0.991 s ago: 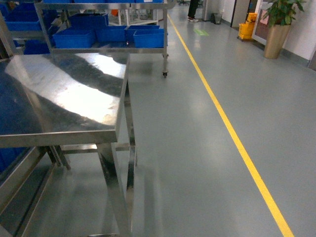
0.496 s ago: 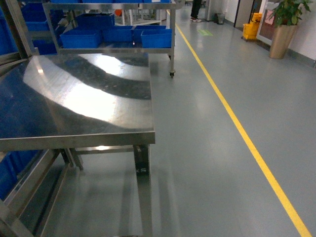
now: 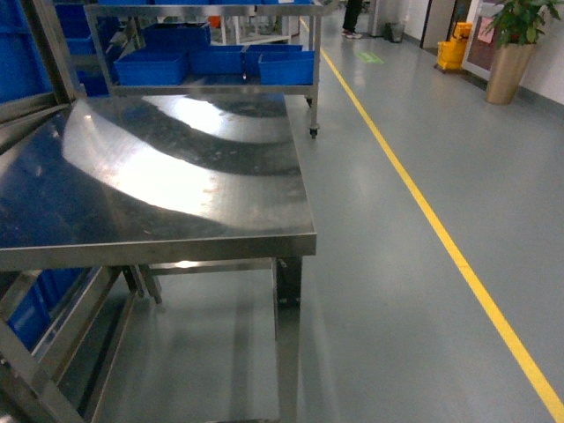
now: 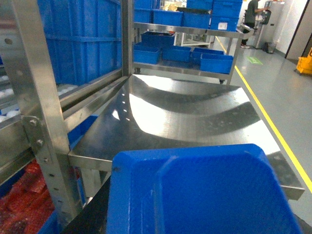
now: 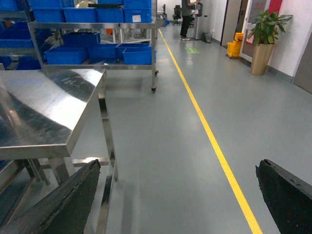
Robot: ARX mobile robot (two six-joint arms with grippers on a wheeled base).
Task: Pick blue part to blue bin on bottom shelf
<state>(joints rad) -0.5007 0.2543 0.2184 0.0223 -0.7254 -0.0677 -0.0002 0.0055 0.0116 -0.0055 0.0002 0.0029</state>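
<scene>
The blue part (image 4: pixel 204 190), a smooth blue plastic piece with a raised rim, fills the bottom of the left wrist view. My left gripper (image 4: pixel 195 230) is shut on it; only one dark finger (image 4: pixel 92 217) shows beside its left edge. It hangs in front of the steel table's near edge. The grey rack upright (image 4: pixel 41 126) stands at the left, with white rollers (image 4: pixel 9 113) behind it and a blue bin edge (image 4: pixel 48 225) low down. The bottom shelf itself is not clearly in view. My right gripper (image 5: pixel 178 195) is open over bare floor. Neither gripper shows in the head view.
A shiny steel table (image 3: pixel 176 176) stands ahead on the left. Behind it is a wheeled cart (image 3: pixel 211 86) with several blue bins (image 3: pixel 286 66). A yellow floor line (image 3: pixel 441 238) runs along the aisle on the right. A potted plant (image 3: pixel 511 53) and a person (image 5: pixel 187 19) stand far off.
The head view has swung left: the table's near corner has slid rightward in the picture and the rack frame at the left has come into view.
</scene>
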